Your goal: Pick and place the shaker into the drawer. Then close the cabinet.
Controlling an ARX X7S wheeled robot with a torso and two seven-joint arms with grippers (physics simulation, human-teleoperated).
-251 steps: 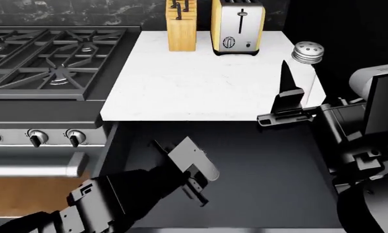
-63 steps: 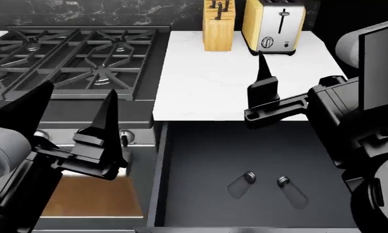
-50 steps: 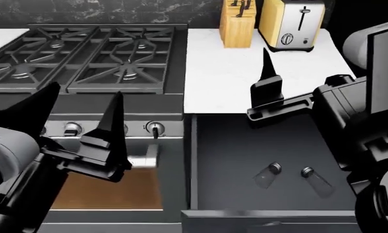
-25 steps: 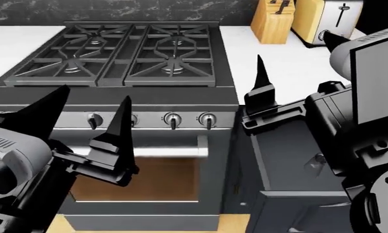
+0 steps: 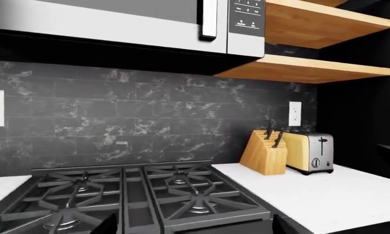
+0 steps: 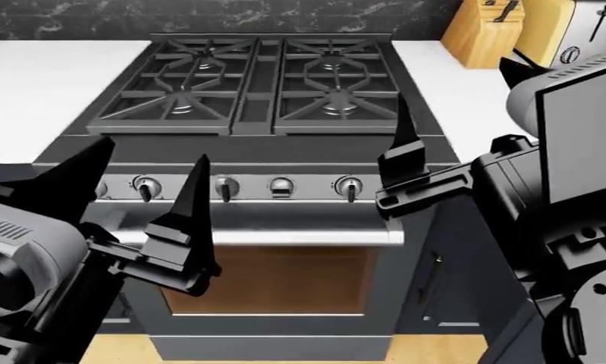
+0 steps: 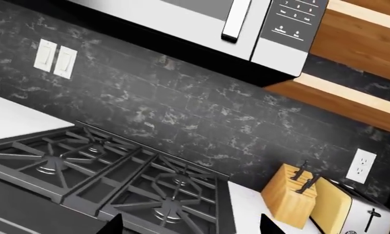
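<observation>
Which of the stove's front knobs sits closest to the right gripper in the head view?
The rightmost knob. It sits just left of the right gripper, while the other knobs run off toward the left gripper.

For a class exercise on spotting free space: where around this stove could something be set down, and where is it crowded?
Bare white counter lies left of the stove. White counter also stretches right of it, in front of the knife block and toaster. It is crowded at that back corner; the stove's grates give no flat spot.
</observation>
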